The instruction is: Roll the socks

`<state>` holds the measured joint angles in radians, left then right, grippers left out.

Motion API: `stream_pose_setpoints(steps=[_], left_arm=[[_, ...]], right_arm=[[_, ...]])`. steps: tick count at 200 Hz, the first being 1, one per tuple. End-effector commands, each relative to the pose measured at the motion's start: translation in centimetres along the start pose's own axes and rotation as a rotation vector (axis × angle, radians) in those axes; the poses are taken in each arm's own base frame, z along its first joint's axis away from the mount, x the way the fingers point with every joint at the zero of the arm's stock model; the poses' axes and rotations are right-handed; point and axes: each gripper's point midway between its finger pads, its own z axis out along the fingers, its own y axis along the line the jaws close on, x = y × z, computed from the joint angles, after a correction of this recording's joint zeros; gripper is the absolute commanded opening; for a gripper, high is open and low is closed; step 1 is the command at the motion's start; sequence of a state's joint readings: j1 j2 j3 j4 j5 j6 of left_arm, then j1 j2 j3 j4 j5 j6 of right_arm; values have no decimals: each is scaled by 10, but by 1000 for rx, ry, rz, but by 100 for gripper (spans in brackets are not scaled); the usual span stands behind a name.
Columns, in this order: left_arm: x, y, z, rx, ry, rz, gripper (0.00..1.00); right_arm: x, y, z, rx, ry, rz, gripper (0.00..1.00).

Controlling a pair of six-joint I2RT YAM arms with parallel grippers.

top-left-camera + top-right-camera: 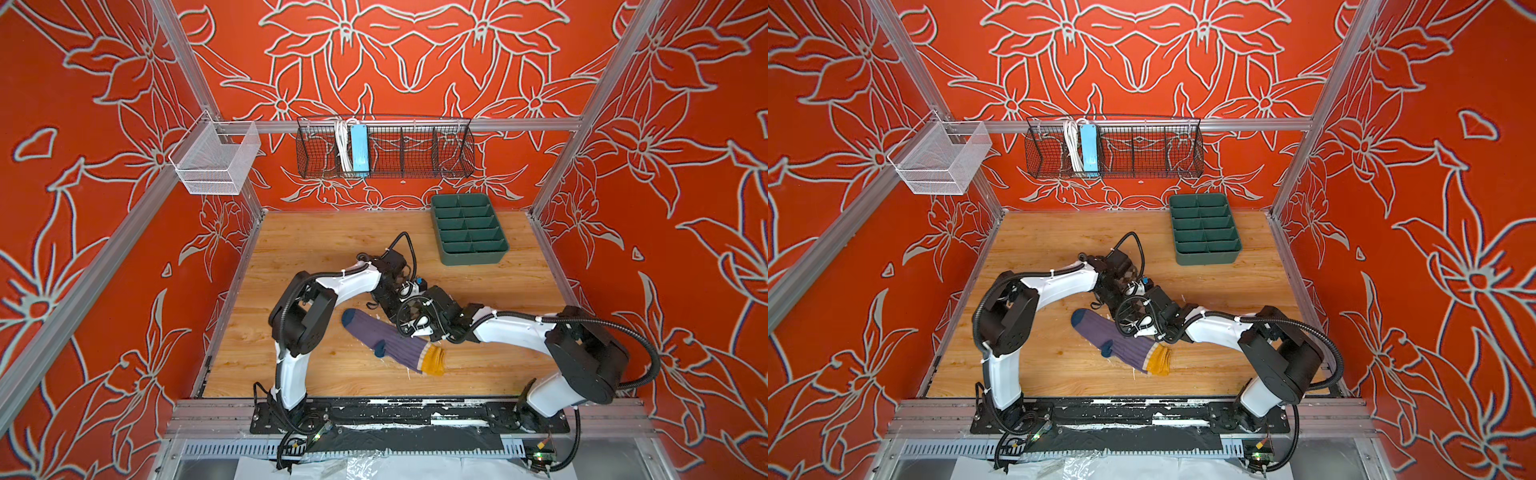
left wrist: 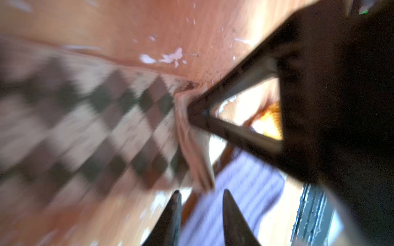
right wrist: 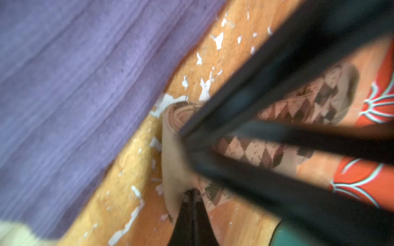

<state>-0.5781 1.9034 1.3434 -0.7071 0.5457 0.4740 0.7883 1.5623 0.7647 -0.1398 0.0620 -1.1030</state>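
Evidently the roll is only starting. The argyle sock (image 2: 96, 119) lies mid-worktop (image 1: 316, 249), its cuff (image 3: 174, 115) curled over and pinched by the right gripper (image 3: 193, 194). The left gripper (image 2: 201, 204) stands narrowly parted, apparently empty. The purple sock (image 1: 390, 340) lies flat alongside. Next, I'd judge, the left must regrip and turn the roll onward.

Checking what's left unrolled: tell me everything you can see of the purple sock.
The purple sock is ribbed knit with a navy toe, navy heel and mustard cuff. It lies flat and unrolled, diagonally on the wooden table, toe farther back. A strip of table separates it from the argyle sock; nothing grips it.
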Motion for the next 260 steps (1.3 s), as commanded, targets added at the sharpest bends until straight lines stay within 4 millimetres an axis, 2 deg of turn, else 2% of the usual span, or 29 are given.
stream_pose_setpoints(steps=[1, 22, 41, 61, 69, 80, 89, 98, 118, 140, 158, 182, 208, 228, 234, 260], left_arm=[[-25, 12, -44, -159, -140, 73, 34], [-32, 20, -86, -331, -234, 99, 35], [-30, 28, -131, -571, -333, 132, 35], [-18, 35, -196, -890, -447, 141, 35], [-12, 29, -218, -970, -479, 167, 35], [-4, 15, -237, -1022, -513, 225, 36], [1, 0, -242, -1010, -527, 286, 37], [4, -25, -252, -973, -574, 360, 38], [9, -67, -244, -858, -632, 496, 43], [14, -88, -228, -856, -647, 576, 45], [15, -104, -205, -842, -634, 660, 46], [17, -119, -159, -832, -551, 830, 47], [15, -127, -112, -815, -470, 959, 47], [10, -126, -81, -779, -428, 982, 47], [10, -121, -66, -766, -390, 977, 47], [-1, -106, -35, -776, -332, 958, 46]], right_arm=[[6, 24, -7, -151, 3, 64, 0], [0, 23, -12, -225, -20, 119, 0], [-1, 21, -14, -302, -14, 178, 0], [-4, 24, -15, -402, -18, 235, 0], [-5, 25, -14, -434, -14, 256, 0], [-6, 27, -12, -478, -9, 275, 0], [-6, 30, -10, -515, -2, 294, 0], [-8, 31, -8, -542, 1, 310, 0], [-8, 26, -1, -548, 12, 331, 0], [-8, 16, 1, -507, 6, 340, 0], [-9, 13, 0, -506, -6, 346, 0], [-6, 16, 3, -546, -3, 371, 0], [-5, 19, 9, -582, -12, 413, 0], [-5, 24, 12, -612, -18, 444, 0], [-3, 25, 14, -623, -18, 451, 0], [2, 30, 16, -664, -11, 483, 0]])
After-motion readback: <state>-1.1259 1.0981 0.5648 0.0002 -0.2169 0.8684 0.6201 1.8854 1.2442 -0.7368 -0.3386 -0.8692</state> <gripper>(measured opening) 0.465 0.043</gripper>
